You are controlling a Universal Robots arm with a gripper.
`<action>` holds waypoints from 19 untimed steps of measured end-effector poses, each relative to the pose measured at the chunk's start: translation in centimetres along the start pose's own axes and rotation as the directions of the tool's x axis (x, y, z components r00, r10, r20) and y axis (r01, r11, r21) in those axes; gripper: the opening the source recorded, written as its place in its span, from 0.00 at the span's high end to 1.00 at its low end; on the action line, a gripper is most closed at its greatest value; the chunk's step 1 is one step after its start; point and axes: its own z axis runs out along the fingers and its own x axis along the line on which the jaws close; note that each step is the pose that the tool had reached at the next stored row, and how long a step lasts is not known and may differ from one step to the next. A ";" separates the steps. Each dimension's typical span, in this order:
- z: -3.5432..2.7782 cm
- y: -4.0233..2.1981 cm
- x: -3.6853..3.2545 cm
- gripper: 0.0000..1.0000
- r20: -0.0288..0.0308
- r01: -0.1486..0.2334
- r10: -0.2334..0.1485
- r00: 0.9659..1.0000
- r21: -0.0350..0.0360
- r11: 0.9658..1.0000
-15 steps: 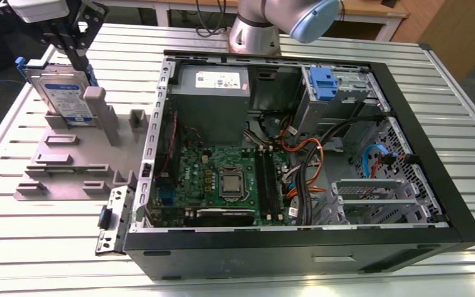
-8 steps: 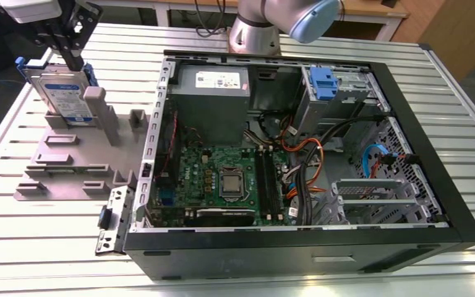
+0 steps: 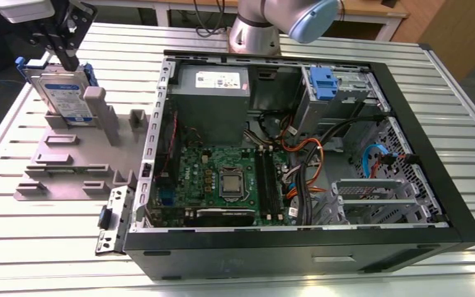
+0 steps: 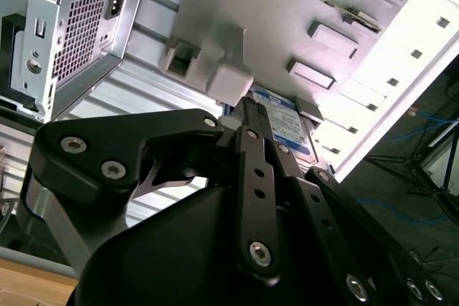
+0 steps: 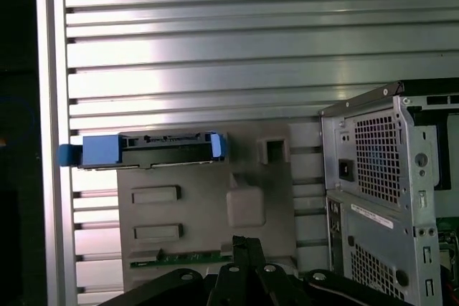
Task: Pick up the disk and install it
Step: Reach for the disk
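Tool, pinched together w/ nothing in it, hangs just over disk. Disk stands on edge in grey holder on counter, thin top edge up, right under tool. Open PC case sits further off, at exterior view's right.

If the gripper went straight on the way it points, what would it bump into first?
Probably the disk, standing on edge in the grey holder just below the gripper. Whether they already touch is hard to tell.

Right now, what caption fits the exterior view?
Gripper over the upright disk in a grey holder beside the open computer case.
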 end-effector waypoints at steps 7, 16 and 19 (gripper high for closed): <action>0.10 0.05 0.59 0.89 0.000 0.000 0.000 1.000 0.000 1.000; 0.20 0.08 1.33 0.89 0.000 0.000 0.000 1.000 0.000 1.000; 0.24 0.10 1.58 0.89 0.000 0.000 0.000 1.000 0.000 1.000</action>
